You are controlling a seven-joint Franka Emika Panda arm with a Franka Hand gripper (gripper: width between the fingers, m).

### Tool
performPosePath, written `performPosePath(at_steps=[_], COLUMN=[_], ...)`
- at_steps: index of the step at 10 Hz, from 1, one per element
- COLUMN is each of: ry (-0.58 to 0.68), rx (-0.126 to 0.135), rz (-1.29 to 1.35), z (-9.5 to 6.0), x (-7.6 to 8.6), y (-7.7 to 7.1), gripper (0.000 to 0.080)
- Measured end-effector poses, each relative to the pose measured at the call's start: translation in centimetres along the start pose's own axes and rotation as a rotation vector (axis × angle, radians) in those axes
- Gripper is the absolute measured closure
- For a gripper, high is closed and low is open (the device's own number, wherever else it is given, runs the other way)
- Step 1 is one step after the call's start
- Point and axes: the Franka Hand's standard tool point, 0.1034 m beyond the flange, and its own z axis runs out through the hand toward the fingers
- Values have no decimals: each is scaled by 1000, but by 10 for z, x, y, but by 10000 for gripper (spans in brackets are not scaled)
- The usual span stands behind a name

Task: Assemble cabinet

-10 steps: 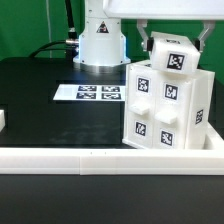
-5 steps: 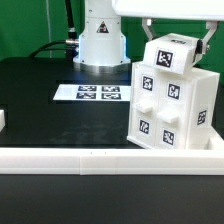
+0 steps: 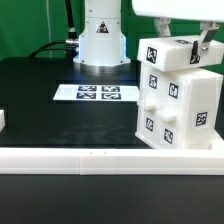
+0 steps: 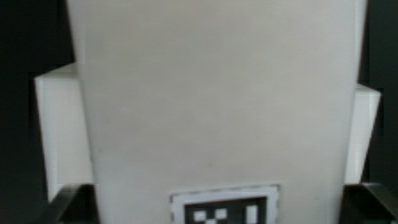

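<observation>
The cabinet (image 3: 180, 112) is a big white box with black-and-white tags, standing at the exterior view's right just behind the front rail. A tagged white block forms its top (image 3: 170, 55). My gripper (image 3: 178, 40) comes down from above, with one finger on each side of that top block, shut on it. In the wrist view the cabinet's white surface (image 4: 205, 100) fills almost the whole picture, with one tag (image 4: 226, 208) between my dark fingertips (image 4: 64, 205). The cabinet's lower edge shows just behind the rail.
A long low white rail (image 3: 90, 157) runs along the table's front. The marker board (image 3: 97, 93) lies flat in the middle of the black table. The arm's white base (image 3: 100, 40) stands behind it. A small white piece (image 3: 3, 120) shows at the left edge.
The cabinet has moved toward the exterior view's right and turned to show more of its right side, with my gripper staying closed on its top.
</observation>
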Motion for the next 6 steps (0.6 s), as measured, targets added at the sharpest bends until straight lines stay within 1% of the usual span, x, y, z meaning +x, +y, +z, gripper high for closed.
performPosePath(at_steps=[1, 2, 3, 5, 6], ry=[-2, -14, -26, -34, -50], rx=[6, 22, 23, 24, 32], rz=[129, 277, 361, 359, 371], z=[0, 0, 1, 1, -1], x=[-2, -4, -7, -9, -10], y=[-1, -4, -5, -5, -6], gripper=[240, 240, 240, 37, 37])
